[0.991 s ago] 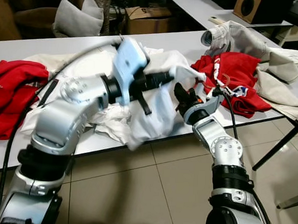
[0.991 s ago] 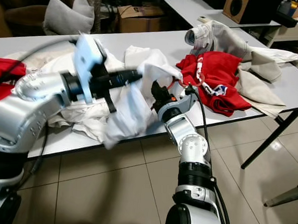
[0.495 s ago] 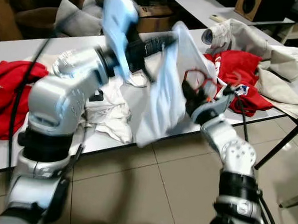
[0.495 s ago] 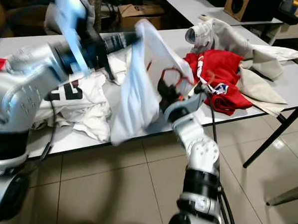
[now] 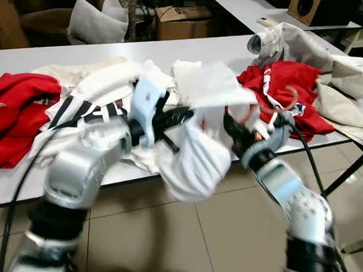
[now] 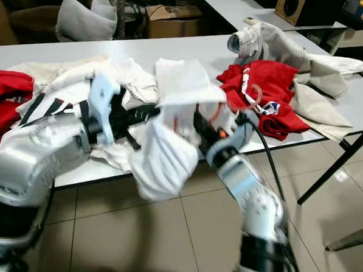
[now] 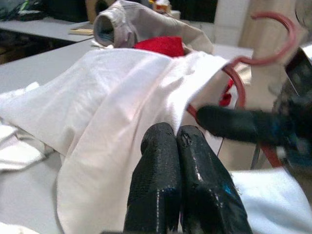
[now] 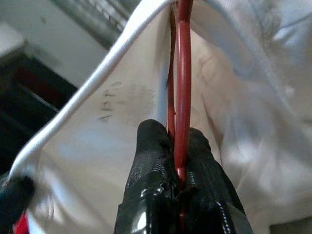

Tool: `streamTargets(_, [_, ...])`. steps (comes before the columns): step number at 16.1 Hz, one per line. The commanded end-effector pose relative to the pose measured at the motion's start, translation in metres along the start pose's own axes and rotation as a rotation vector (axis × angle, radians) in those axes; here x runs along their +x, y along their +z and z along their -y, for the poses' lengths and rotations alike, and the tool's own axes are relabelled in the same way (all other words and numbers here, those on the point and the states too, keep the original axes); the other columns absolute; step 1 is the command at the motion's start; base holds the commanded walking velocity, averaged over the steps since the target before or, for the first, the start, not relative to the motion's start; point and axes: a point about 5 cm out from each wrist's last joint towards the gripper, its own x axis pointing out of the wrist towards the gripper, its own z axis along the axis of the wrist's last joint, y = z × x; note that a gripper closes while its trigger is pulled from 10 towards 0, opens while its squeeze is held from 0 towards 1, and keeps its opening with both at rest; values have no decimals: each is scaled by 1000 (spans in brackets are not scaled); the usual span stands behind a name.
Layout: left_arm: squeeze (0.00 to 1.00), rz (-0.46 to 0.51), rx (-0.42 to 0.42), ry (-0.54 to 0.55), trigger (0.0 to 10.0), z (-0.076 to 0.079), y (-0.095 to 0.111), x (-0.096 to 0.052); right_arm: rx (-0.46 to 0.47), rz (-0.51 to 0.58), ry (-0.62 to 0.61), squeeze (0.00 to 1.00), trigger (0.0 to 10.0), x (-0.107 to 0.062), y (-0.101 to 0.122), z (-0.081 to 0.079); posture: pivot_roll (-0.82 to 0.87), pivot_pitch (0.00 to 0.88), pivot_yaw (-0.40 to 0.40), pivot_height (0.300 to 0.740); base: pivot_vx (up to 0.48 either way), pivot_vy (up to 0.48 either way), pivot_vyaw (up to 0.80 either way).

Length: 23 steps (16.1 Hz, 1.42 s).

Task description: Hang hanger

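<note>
Both arms raised over front edge of long grey-white desk [image 5: 192, 48]. Left pincer [image 7: 176, 132] fingers pressed together, pinching a fold of white cotton garment [image 5: 199, 155] — cloth bunches at the fingertips and drapes down past desk edge toward the tiled floor [image 5: 225, 236]. Right pincer [image 8: 178, 146] clamped on thin red wire hanger [image 8: 183, 83]; the wire runs straight out between the two black fingers, w/ white cloth on both sides of it, so hanger sits partly inside the garment. In left wrist view the hanger's hook curves up clear of the cloth, just beside a black finger [image 7: 234, 124] of the right pincer. Head views are blurred; hanger is held in the air between the two pincers, above desk edge, hook end near the red clothes. On desk: crumpled red garment [image 5: 290, 96] at robot's right, beige rolled jacket [image 5: 296, 47] behind it, another red garment [image 5: 15, 115] at far left, white shirt w/ black stripes [image 5: 79, 109] and more white laundry in the middle — all lying loose. Beyond desk: grey cushion [image 5: 99, 22], cardboard box [image 5: 181, 20].
</note>
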Motion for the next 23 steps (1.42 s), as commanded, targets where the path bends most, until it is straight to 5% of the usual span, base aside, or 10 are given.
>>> streamTargets(1, [0,30,17,22,10000,0,9,-1,-31,-6,55,0,10000,0,1,-12,-139,0,21,740,0,0,0])
streamTargets(2, [1000,43,-11,8,10000,4,9,-1,-20,-1,59,0,10000,-5,1,-11,-142,0,11,740,0,0,0])
streamTargets(6, [1000,17,-58,-175,10000,18,11,-14,-7,2,51,0,10000,-10,0,-7,-145,0,8,740,0,0,0])
streamTargets(8, [1000,39,-59,-161,10000,15,16,-18,-5,5,95,0,10000,-12,-1,-10,-142,0,8,740,0,0,0])
streamTargets(11, [957,71,-56,202,10000,-27,7,-28,-34,68,66,0,10000,-18,9,-9,-142,0,10,740,0,0,0])
streamTargets(12, [0,53,-70,291,10000,-33,-6,-35,-28,81,61,0,10000,-20,13,-8,-140,0,8,740,0,0,0])
streamTargets(14, [0,4,-25,344,10000,-28,-20,-43,-28,89,88,0,10000,-27,17,-10,-136,0,-3,740,0,0,400])
streamTargets(18, [0,-28,-61,418,10000,-13,-43,-57,-103,109,152,0,10000,-48,27,-14,-129,0,-18,740,0,0,800])
streamTargets(23, [0,-23,-46,431,10000,-5,-46,-50,-127,120,115,0,10000,-57,31,-7,-142,0,-27,740,0,0,800])
